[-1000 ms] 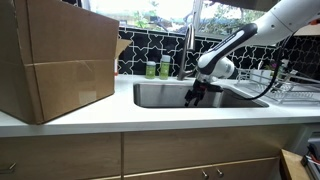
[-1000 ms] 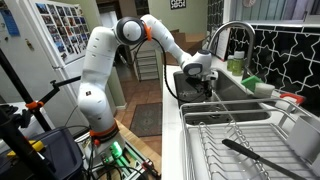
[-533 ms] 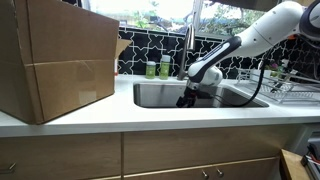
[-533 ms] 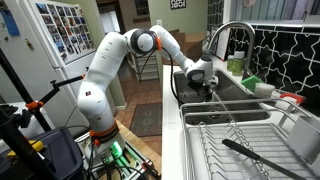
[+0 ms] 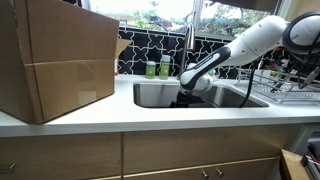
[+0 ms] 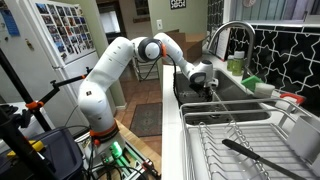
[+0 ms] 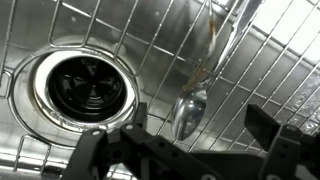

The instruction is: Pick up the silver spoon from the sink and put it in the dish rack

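Wide open, the gripper [image 7: 200, 126] hangs low inside the sink [image 7: 40, 30], its two dark fingers [image 7: 135, 128] spread apart and holding nothing. In the wrist view the silver spoon [image 7: 189, 112] lies on the wire grid [image 7: 120, 30] that covers the sink floor. Its bowl sits between the fingers and its handle runs away toward the far wall. Whether either finger touches it I cannot tell. Beside the spoon, the round dark drain [image 7: 88, 85] sits in an opening of the grid.

In an exterior view the white desk [image 5: 100, 118] runs along the front, with pale wood cabinets [image 5: 180, 155] beneath it. A big cardboard box [image 5: 55, 60] stands at one end of the desk, near the sink's rim. The dish rack [image 5: 290, 92] sits at the opposite end, past the basin. The white arm [image 5: 255, 40] reaches over the rack side and down into the basin.

Behind the sink rises the chrome faucet [image 5: 187, 45], with two green bottles [image 5: 158, 68] near it at the desk's back edge. They stand against a black tiled wall [image 5: 135, 50], and a bright window [image 5: 160, 12] is above.

In an exterior view a long dark utensil [image 6: 250, 150] lies across the rack's bars. Farther off, a rug [image 6: 145, 118] lies on the room's floor.
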Controlling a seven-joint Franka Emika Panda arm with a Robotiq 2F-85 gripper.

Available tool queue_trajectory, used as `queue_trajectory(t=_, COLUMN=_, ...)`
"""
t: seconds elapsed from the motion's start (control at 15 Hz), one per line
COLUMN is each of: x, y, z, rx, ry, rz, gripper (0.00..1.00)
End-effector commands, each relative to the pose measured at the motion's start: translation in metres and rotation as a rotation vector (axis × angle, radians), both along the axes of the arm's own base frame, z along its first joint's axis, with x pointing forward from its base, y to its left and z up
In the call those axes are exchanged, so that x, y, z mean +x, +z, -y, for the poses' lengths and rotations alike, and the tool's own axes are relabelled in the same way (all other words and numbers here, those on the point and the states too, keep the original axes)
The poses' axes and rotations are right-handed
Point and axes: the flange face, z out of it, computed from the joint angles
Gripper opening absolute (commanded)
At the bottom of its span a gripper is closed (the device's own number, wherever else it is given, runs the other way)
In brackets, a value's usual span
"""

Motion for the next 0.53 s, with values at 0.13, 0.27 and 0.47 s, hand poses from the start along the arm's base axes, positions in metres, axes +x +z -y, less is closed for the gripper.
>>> queue_trajectory(t=0.13, x=0.021, y=-0.021, z=-0.004, rx=-0.026, ry=-0.027, rz=-0.073, gripper=0.96)
queue_trajectory(t=0.27, x=0.025, y=-0.028, z=-0.006, rx=-0.037, ry=-0.032, rz=-0.097, gripper=0.91)
queue_trajectory(t=0.47, x=0.031, y=-0.033, z=-0.007, rx=-0.045, ry=-0.035, rz=-0.114, gripper=0.89)
